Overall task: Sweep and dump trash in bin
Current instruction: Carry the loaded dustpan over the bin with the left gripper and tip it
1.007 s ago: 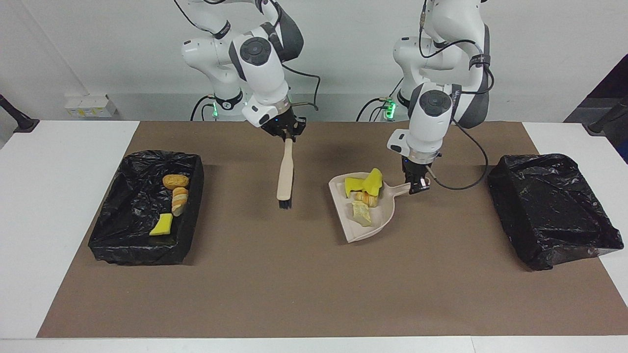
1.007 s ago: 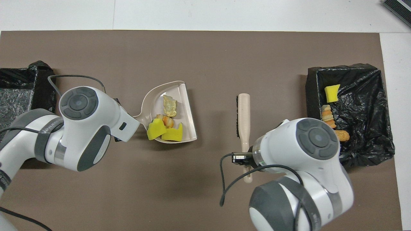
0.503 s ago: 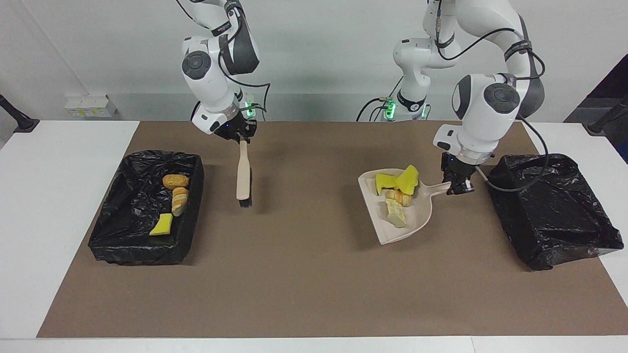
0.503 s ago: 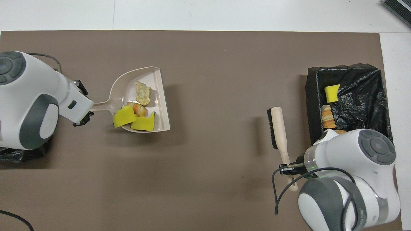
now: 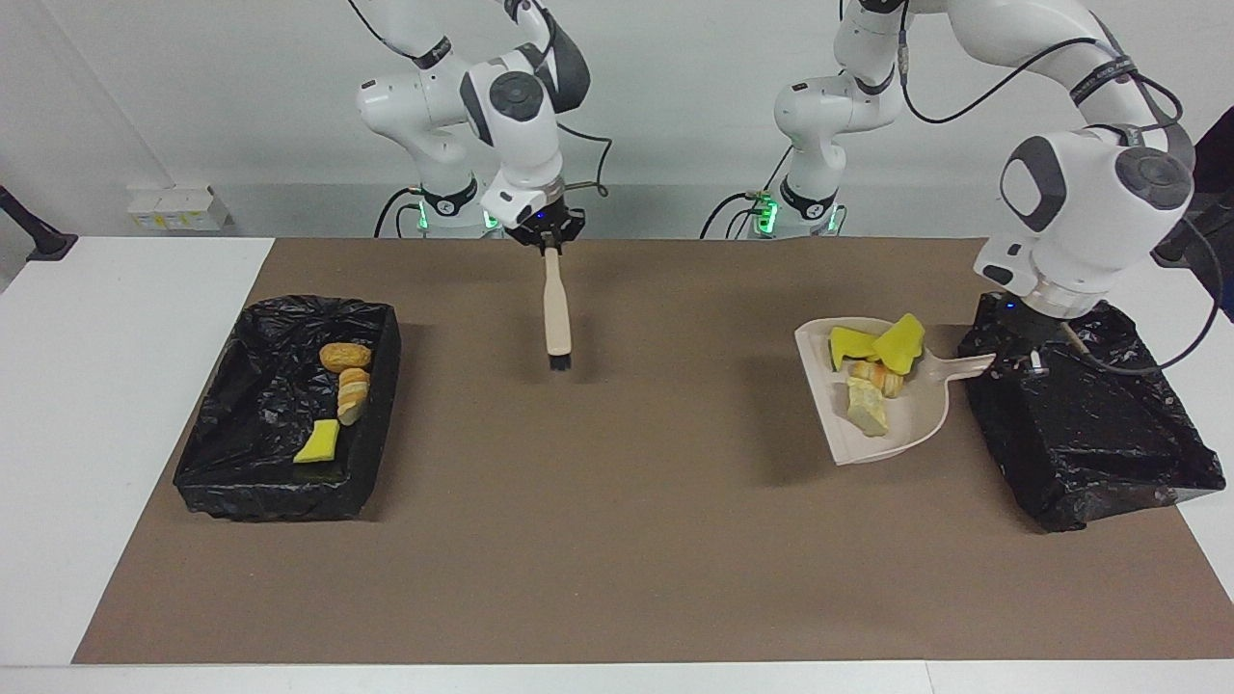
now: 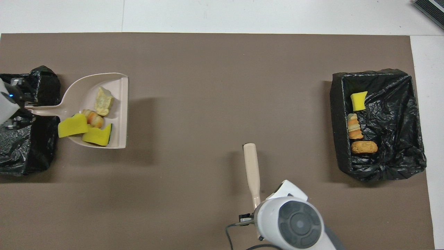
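Four scraps [image 5: 871, 371] ride our dustpan [image 5: 916, 424], left gripper [image 5: 1024, 361] clamped on handle, level beside bin [image 5: 1089, 424]; right gripper [image 5: 546, 235] clamps brush [image 5: 556, 313], still moving, clear.

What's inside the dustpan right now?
The dustpan holds four bits: two yellow sponges, a bread roll and a pale crust. The sponges could cover something smaller.

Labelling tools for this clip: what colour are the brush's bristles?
Black, on a beige brush; the bristle tuft shows best in the facing view.
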